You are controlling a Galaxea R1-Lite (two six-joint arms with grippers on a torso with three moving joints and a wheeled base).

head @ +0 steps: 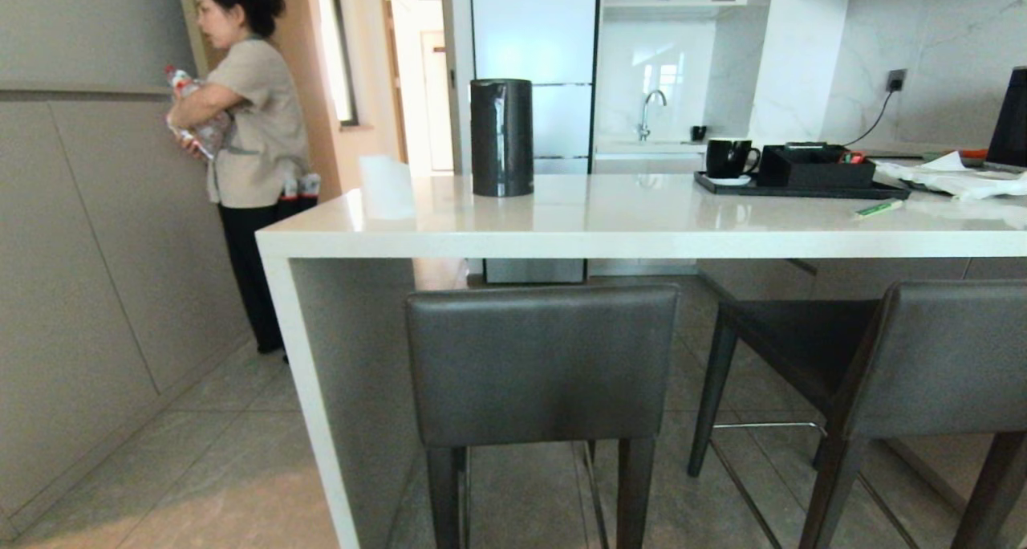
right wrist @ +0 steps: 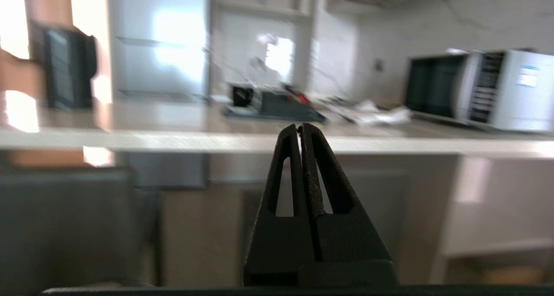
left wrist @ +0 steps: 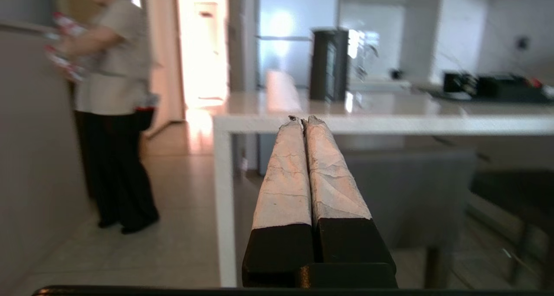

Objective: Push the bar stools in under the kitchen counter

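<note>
Two bar stools stand in front of the kitchen counter [head: 642, 224]. The left stool [head: 541, 360] faces the counter squarely, its dark grey backrest just below the slab edge and beside the white end panel. The right stool [head: 935, 356] is turned at an angle, so its dark seat shows. Neither arm appears in the head view. My left gripper [left wrist: 304, 119] is shut and empty, held level and short of the left stool's backrest [left wrist: 415, 192]. Shut and empty too, my right gripper [right wrist: 300, 127] points at the counter edge [right wrist: 173, 142], with a grey backrest [right wrist: 65, 222] off to one side.
A person [head: 249, 132] holding bottles stands by the grey wall cabinets [head: 80, 292] on the left. On the counter are a black cylinder [head: 501, 136], a black tray [head: 802, 186] with a mug, and papers [head: 955, 180]. A microwave [right wrist: 476, 88] stands at the far right.
</note>
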